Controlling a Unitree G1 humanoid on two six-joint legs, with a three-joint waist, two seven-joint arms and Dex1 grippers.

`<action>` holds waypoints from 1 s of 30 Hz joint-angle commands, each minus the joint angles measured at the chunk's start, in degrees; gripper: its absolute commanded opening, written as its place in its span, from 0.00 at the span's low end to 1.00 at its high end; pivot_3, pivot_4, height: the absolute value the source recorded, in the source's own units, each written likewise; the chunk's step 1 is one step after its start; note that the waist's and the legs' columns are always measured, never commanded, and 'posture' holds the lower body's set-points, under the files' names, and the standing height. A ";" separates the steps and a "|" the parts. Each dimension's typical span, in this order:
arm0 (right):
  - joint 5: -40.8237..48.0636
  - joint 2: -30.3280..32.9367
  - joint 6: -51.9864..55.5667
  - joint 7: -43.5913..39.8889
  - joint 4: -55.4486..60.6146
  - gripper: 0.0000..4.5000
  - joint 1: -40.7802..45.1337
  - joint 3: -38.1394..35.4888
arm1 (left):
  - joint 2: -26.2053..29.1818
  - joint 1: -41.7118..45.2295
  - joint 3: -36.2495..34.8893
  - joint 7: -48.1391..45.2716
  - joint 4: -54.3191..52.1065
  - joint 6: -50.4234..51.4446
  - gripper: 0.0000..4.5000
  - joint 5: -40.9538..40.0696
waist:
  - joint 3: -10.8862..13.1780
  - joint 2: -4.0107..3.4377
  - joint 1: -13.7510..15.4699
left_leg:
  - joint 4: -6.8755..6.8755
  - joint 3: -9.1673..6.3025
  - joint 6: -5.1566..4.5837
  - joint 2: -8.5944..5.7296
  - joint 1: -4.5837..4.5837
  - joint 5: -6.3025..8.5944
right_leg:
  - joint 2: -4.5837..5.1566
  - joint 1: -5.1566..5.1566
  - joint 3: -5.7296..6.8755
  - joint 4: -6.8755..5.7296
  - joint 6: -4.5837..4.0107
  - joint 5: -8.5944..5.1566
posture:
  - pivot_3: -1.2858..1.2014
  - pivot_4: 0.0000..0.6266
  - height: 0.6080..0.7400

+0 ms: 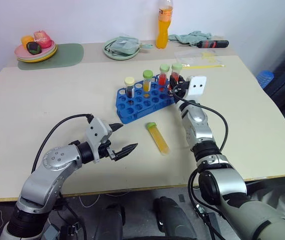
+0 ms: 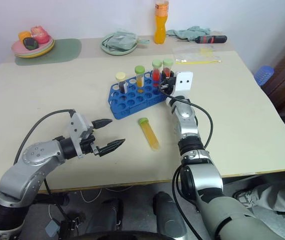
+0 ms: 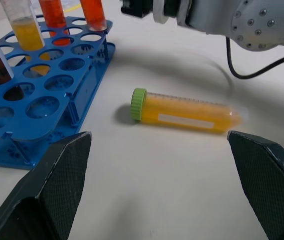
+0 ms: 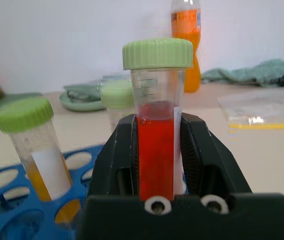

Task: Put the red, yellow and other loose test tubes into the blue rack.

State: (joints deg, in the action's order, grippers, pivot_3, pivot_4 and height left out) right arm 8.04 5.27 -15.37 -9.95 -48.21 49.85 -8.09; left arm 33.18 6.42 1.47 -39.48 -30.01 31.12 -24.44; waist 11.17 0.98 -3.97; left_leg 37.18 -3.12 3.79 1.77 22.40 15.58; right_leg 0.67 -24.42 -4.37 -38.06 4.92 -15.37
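— Right gripper first: what is it doing?

— Its two black fingers are clamping a red-liquid test tube, which is standing upright, green cap up, at the far right corner of the blue rack.

— And the left gripper?

— It is hovering above the table with jaws spread wide, gripping nothing.

— Any tube still loose?

— A yellow-liquid test tube is lying flat just in front of the rack, long axis running front to back, green cap pointing toward the rack.

Beige tabletop: blue rack mid-table, yellow tube lying beside it, bottle at far edge
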 commanded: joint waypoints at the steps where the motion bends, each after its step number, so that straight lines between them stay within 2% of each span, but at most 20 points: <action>1: -0.26 -0.25 -2.16 0.48 -1.32 0.15 2.36 -0.35 | 0.01 -0.27 -0.22 0.07 -2.65 -0.15 1.00 -0.84 | 0.00 0.00 -0.02 | 0.00 0.00 0.00 0.00 0.00 0.00 | 0.00 0.00 0.00 0.00 0.00 0.00 | 0.52 0.24 1.00; 5: 0.40 -0.75 -2.85 -0.70 -2.09 0.15 2.16 -0.37 | 0.15 -0.61 -0.53 0.35 -3.23 0.29 1.00 -1.01 | 0.00 0.00 -0.03 | 0.00 0.00 0.00 0.00 0.00 0.00 | 0.00 0.00 0.00 0.00 0.00 0.00 | 0.52 0.24 1.00; 6: 0.98 -0.92 -2.75 -1.43 -1.77 0.38 1.92 -0.56 | 0.18 -0.66 -0.63 0.44 -3.35 0.43 1.00 -1.05 | 0.00 0.00 -0.04 | 0.00 0.00 0.00 0.00 0.00 0.00 | 0.00 0.00 0.00 0.00 0.00 0.00 | 0.52 0.24 1.00; 7: 1.11 -0.95 -2.55 -1.55 -1.13 0.46 1.67 -0.59 | 0.25 -0.75 -0.76 0.48 -3.51 0.54 1.00 -1.11 | 0.00 0.00 -0.04 | 0.00 0.00 0.00 0.00 0.00 0.00 | 0.00 0.00 0.00 0.00 0.00 0.00 | 0.52 0.24 1.00; 11: 0.26 0.38 1.82 0.20 4.61 0.91 0.19 -0.25 | 0.32 -0.99 -1.77 0.89 -4.22 1.22 1.00 -1.43 | 0.01 -0.01 -0.03 | -0.01 -0.01 0.00 0.01 -0.01 0.00 | -0.02 0.00 0.00 -0.01 0.00 0.00 | 0.52 0.24 1.00; 12: -0.36 1.84 6.37 0.69 8.91 0.98 -1.32 0.13 | 0.45 -1.21 -2.51 1.14 -4.24 1.10 1.00 -1.39 | 0.01 -0.01 -0.02 | -0.01 -0.01 0.00 0.01 -0.01 0.00 | -0.01 0.00 0.00 -0.01 0.00 0.00 | 0.52 0.24 1.00; 15: 0.38 7.98 25.94 -1.57 26.06 0.98 -7.87 1.07 | 0.77 -2.23 -5.16 1.21 -3.86 0.46 1.00 -1.95 | 0.01 -0.02 0.90 | 0.00 -0.03 0.00 -0.01 0.04 0.00 | 0.04 0.00 0.02 0.02 0.00 0.00 | 0.52 0.24 1.00; 19: 9.52 19.09 57.25 -7.86 51.34 0.98 -15.52 0.65 | 2.48 -3.89 -7.49 -1.06 -1.84 -1.42 1.00 -2.07 | 0.02 -0.05 1.98 | 0.00 -0.04 0.00 -0.04 0.08 0.00 | 0.09 0.00 0.04 0.09 0.00 -0.01 | 0.52 0.24 1.00; 21: 15.85 25.05 75.93 -10.48 61.43 0.98 -15.84 1.09 | 3.52 -3.97 -7.80 -2.44 0.72 -2.99 1.00 -1.21 | 0.03 -0.05 1.89 | 0.02 -0.04 0.00 -0.06 0.08 0.00 | 0.09 0.01 0.05 0.08 0.00 -0.02 | 0.52 0.24 1.00; 23: 21.43 28.30 91.49 -12.26 69.35 0.98 -13.96 2.75 | 4.17 -3.09 -7.45 -3.84 3.61 -4.75 1.00 -0.28 | 0.02 -0.06 1.34 | 0.02 -0.02 -0.01 -0.05 0.03 0.00 | 0.04 0.02 0.02 0.08 -0.01 -0.02 | 0.52 0.24 1.00; 27: 24.68 24.86 102.32 -11.00 77.26 0.98 -9.05 5.34 | 3.45 0.65 -5.64 -4.66 7.55 -6.33 1.00 0.61 | 0.02 -0.06 0.03 | -0.06 -0.09 -0.03 0.06 -0.09 0.01 | -0.17 0.02 0.03 0.01 -0.18 -0.12 | 0.52 0.24 1.00; 30: 23.21 24.37 102.70 -10.13 76.13 0.98 -7.12 8.93 | 2.51 2.18 -4.25 -3.96 6.67 -5.55 1.00 0.46 | 0.00 -0.02 0.23 | -0.04 -0.12 -0.03 0.02 -0.01 0.01 | -0.10 0.02 0.08 0.04 -0.15 -0.11 | 0.52 0.24 1.00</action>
State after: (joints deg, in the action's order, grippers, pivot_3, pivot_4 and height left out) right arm 31.75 29.82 86.34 -20.70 27.64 41.46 0.84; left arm 35.71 8.12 -2.95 -43.68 -21.79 25.76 -24.16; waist 11.16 0.96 -3.74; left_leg 37.16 -3.22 3.76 1.78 22.44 15.59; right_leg 0.62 -24.40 -4.28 -37.99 4.79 -15.48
